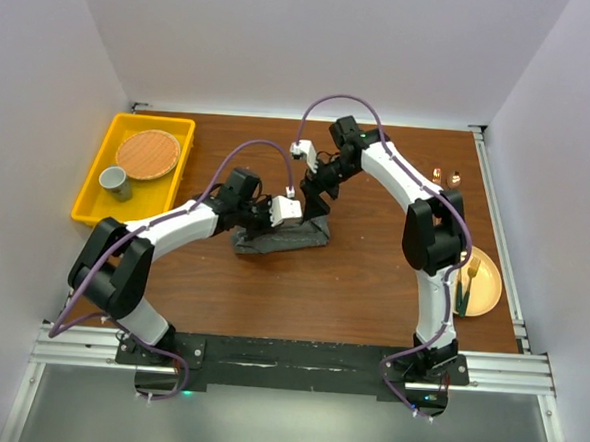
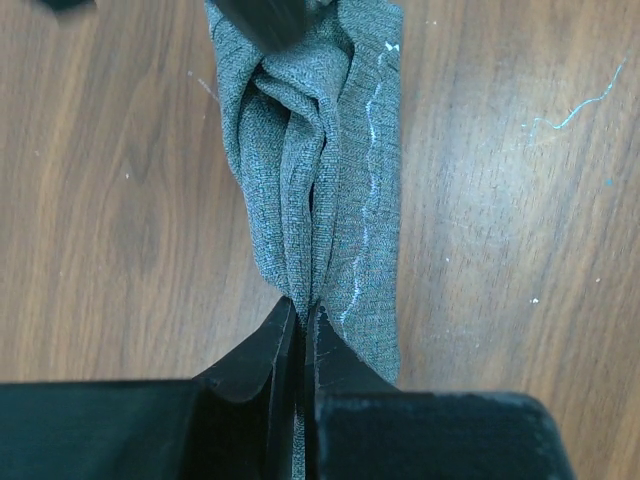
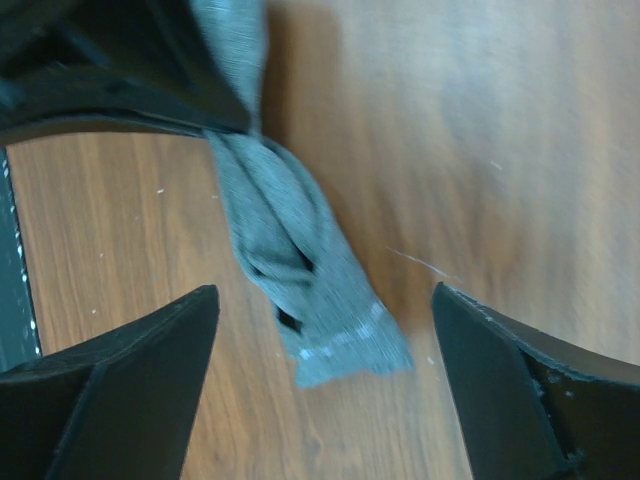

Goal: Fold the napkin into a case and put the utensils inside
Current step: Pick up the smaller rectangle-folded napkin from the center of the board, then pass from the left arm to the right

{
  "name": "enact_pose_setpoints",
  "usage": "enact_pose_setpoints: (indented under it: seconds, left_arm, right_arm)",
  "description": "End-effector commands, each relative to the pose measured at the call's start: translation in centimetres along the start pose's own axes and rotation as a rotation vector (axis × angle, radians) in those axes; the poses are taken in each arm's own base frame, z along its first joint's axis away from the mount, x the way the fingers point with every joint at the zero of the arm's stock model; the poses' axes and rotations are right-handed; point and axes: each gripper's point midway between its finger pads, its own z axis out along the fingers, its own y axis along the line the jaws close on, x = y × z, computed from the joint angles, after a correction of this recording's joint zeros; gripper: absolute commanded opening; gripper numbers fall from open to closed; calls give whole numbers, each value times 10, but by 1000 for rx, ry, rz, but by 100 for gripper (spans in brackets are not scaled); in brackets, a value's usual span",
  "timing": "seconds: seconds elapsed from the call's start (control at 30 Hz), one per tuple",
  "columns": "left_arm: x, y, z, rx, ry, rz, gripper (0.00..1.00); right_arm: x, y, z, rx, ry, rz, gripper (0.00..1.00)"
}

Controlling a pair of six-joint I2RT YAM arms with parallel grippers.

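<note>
The napkin (image 1: pixel 286 239) lies bunched into a twisted dark grey strip in the middle of the table. My left gripper (image 1: pixel 263 222) is shut on it near its middle; in the left wrist view the jaws (image 2: pixel 303 305) pinch the gathered folds of the cloth (image 2: pixel 320 170). My right gripper (image 1: pixel 316 204) is open just above one end. In the right wrist view its fingers (image 3: pixel 150 350) stand wide apart on either side of the loose hemmed end (image 3: pixel 300 280), not touching it. The utensils (image 1: pixel 467 279) lie on a yellow plate (image 1: pixel 488 293) at the right edge.
A yellow tray (image 1: pixel 91 201) at the back left holds a woven round mat (image 1: pixel 147 154) and a grey cup (image 1: pixel 114 181). Two small copper-coloured objects (image 1: pixel 446 176) stand at the back right. The left gripper's dark body (image 3: pixel 100 80) shows in the right wrist view.
</note>
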Motion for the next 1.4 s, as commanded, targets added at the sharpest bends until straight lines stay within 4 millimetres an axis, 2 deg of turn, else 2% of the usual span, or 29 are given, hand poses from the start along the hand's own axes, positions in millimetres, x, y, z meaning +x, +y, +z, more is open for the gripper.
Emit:
enact_pose_setpoints:
  seconds: [0.0, 0.13, 0.43, 0.6, 0.63, 0.77, 0.87, 1.1, 1.37]
  left_arm:
    - [-28, 11, -7, -56, -82, 113, 0]
    - [-30, 9, -6, -50, -88, 120, 0]
    - [-33, 5, -4, -46, -93, 135, 0]
    - [-33, 5, -5, -51, -91, 138, 0]
    - [-33, 5, -5, -53, -91, 139, 0]
    - [-31, 3, -7, -57, -96, 144, 0]
    - [-32, 2, -8, -58, -103, 153, 0]
    - [-34, 1, -9, -63, -122, 181, 0]
    - [-33, 1, -10, -66, -124, 180, 0]
  right_arm:
    - [-17, 20, 6, -73, -22, -135, 98]
    - [-21, 26, 19, -87, -11, -165, 98]
    - [-4, 23, 45, -140, 30, -136, 97]
    - [-11, 34, 39, -182, -25, -128, 97]
    - [-7, 35, 37, -186, -29, -117, 98]
    - [-10, 23, 16, -156, -87, -100, 98]
    - [-6, 22, 11, -154, -65, -138, 98]
    - [-6, 24, 24, -161, -45, -131, 98]
    - [1, 37, 38, -190, -24, -134, 96]
